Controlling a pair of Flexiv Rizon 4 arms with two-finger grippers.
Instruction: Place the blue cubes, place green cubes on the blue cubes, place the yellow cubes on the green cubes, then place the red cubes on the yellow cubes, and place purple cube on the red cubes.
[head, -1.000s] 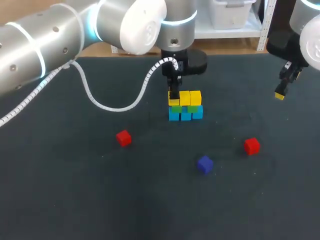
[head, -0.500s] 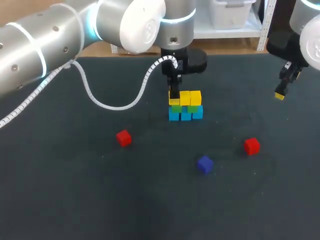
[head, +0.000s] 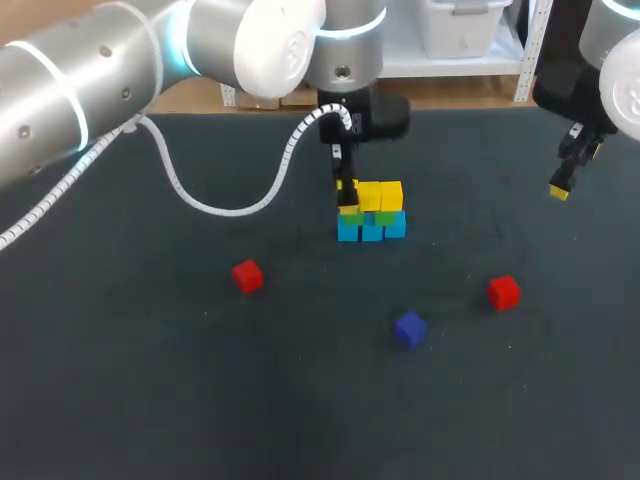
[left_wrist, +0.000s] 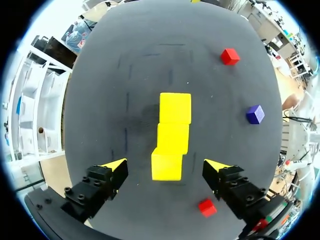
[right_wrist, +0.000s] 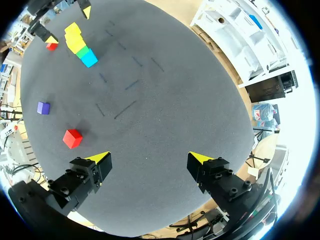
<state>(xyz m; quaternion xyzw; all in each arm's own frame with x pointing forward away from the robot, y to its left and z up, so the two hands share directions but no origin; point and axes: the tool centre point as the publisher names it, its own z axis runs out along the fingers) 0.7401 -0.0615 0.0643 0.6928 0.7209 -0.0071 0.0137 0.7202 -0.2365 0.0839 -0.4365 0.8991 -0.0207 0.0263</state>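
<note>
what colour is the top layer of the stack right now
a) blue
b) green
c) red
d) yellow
d: the yellow cubes sit on top, above the green cubes and blue cubes, while the left red cube and right red cube lie loose on the table, away from the stack.
</note>
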